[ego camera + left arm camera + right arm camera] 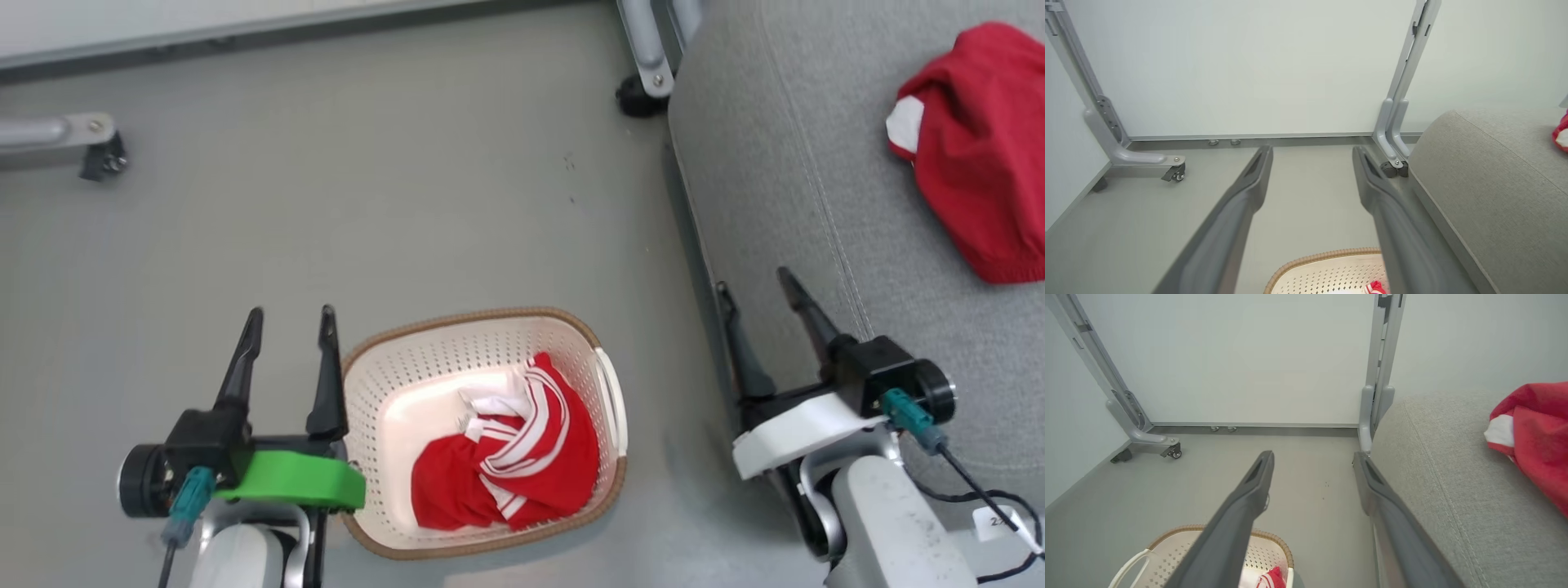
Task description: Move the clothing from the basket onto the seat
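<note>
The cream basket (596,351) with a brown rim stands on the floor between my arms. Inside it lies a crumpled red garment with white stripes (510,461); a bit of it shows in the left wrist view (1375,287) and the right wrist view (1271,577). Another red garment (976,147) lies on the grey seat (784,188) at the right, also seen as red cloth (1535,437). My left gripper (290,322) is open and empty, just left of the basket. My right gripper (755,282) is open and empty at the seat's left edge.
Grey floor (367,188) stretches ahead to a white wall panel. Grey metal frame legs with castors stand at the far left (98,155) and beside the seat's corner (645,82). A cable with a tag (1000,518) hangs at my right arm.
</note>
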Robot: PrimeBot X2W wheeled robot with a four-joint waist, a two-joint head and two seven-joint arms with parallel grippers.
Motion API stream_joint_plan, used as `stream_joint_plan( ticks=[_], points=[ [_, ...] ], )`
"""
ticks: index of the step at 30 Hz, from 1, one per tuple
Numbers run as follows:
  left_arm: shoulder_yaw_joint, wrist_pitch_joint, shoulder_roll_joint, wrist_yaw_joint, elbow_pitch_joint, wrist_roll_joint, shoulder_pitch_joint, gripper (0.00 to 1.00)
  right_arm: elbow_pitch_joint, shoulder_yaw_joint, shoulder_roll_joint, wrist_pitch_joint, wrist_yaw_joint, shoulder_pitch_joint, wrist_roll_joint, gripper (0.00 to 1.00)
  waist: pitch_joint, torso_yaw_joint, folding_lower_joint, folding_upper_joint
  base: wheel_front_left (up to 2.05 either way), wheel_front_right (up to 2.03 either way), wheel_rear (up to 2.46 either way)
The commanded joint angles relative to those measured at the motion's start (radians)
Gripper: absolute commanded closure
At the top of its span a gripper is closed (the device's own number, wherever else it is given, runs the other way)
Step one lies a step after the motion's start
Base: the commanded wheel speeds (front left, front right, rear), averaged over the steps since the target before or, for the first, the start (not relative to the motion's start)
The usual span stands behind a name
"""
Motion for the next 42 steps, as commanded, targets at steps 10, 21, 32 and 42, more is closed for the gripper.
stream_joint_plan(
  ticks=[10,21,32,42],
  points=[
    [0.082,0.001,-0.008,-0.04,-0.081,0.022,0.154,0.0,-0.136,0.064,0.016,-0.003,-0.001,0.114,0.016,0.0,-0.218,0.079,0.0001,0.0,0.0,0.0,0.0],
    [0.058,0.001,-0.007,-0.002,-0.156,0.02,0.289,0.0,-0.218,0.012,0.021,-0.003,-0.001,0.261,-0.009,0.0,-0.303,0.056,0.0001,0.0,0.0,0.0,0.0],
    [0.049,0.001,-0.007,0.004,-0.155,0.049,0.318,0.0,-0.197,0.02,0.011,-0.003,-0.001,0.287,0.0,0.0,-0.323,0.063,0.0001,0.0,0.0,0.0,0.0],
    [0.035,0.001,-0.007,0.014,-0.161,0.048,0.323,0.0,-0.197,0.01,0.011,-0.003,-0.001,0.288,-0.006,0.0,-0.324,0.056,0.0001,0.0,0.0,0.0,0.0]
  ],
)
